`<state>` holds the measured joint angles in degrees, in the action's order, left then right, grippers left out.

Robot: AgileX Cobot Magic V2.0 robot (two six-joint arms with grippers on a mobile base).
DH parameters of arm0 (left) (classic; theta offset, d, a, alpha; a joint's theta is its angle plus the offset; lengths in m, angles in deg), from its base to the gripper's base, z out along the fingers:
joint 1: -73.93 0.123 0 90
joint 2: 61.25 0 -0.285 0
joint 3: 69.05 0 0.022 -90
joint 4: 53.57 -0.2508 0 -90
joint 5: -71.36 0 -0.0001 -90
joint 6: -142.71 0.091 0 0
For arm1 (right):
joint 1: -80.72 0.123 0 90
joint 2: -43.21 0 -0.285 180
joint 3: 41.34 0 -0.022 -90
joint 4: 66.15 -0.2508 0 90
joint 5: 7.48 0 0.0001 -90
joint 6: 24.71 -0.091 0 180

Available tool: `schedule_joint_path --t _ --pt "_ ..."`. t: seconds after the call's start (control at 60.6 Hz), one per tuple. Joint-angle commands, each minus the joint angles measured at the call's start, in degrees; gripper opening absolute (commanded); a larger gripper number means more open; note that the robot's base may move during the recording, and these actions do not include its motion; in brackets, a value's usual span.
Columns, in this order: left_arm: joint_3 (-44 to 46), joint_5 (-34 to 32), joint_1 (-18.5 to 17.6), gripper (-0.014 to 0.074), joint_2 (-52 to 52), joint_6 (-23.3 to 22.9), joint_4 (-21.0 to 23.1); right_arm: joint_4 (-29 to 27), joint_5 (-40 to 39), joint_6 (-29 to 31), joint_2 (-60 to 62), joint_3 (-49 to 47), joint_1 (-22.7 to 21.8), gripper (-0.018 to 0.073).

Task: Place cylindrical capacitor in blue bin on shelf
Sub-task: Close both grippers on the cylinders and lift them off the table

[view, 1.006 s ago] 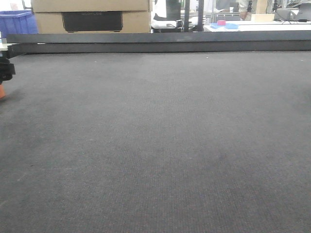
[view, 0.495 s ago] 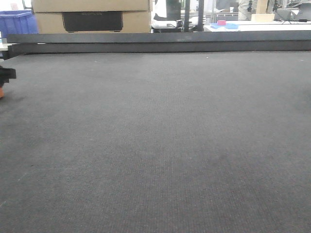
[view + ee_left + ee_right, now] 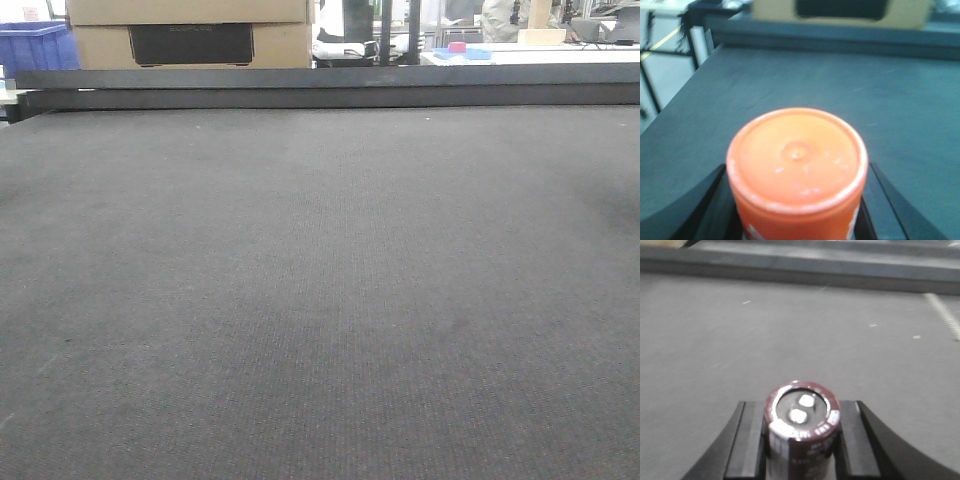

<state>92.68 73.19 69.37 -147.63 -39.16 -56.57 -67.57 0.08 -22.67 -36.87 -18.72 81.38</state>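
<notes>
Cylindrical capacitor (image 3: 802, 422) clamped upright between right fingers (image 3: 747, 440); orange object (image 3: 797, 165) clamped between left fingers (image 3: 710, 205), now gone from front view: likely lifted, shelf carry next.

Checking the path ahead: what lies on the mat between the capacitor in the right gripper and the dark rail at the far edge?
Bare mat, only pale specks, between the cylindrical capacitor and the rail, as the right wrist view shows.
</notes>
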Motion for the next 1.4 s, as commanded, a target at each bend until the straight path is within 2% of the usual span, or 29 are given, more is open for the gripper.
schedule_joint_path --t 0.0,0.099,0.247,0.462,0.577,0.775,0.973,1.385 --pt "0.21 5.15 -2.89 -0.0111 5.34 -0.23 -0.61 -0.88 5.64 0.2 2.98 -2.07 1.36 -0.007" --pt "0.21 12.21 -6.89 -0.0111 11.35 -0.23 -0.61 -2.28 10.89 0.2 6.71 -2.13 1.99 -0.007" --pt "0.21 20.22 -10.12 -0.0111 17.87 -0.23 0.23 -2.4 20.53 0.2 13.19 -2.13 2.33 -0.007" --pt "0.21 33.78 -10.0 -0.0111 24.68 -0.23 -0.39 -2.4 27.5 0.2 24.07 -1.78 2.84 -0.007" --pt "0.43 39.32 -10.0 -0.0111 27.55 -0.23 -1.21 -2.4 28.39 0.2 28.81 -1.78 2.99 -0.007" --pt "7.12 50.21 -10.0 -0.0111 27.97 -0.23 -3.81 -2.4 30.78 1.26 34.45 -1.9 4.76 -0.007" --pt "7.97 50.5 -10.0 -0.0111 27.48 -0.23 -4.02 -2.4 34.48 1.47 34.97 -1.9 5.75 -0.007" --pt "7.21 49.74 -10.0 -0.0111 27.5 -0.23 -4.02 -3.7 35.2 1.47 34.48 -3.31 5.75 -0.007"
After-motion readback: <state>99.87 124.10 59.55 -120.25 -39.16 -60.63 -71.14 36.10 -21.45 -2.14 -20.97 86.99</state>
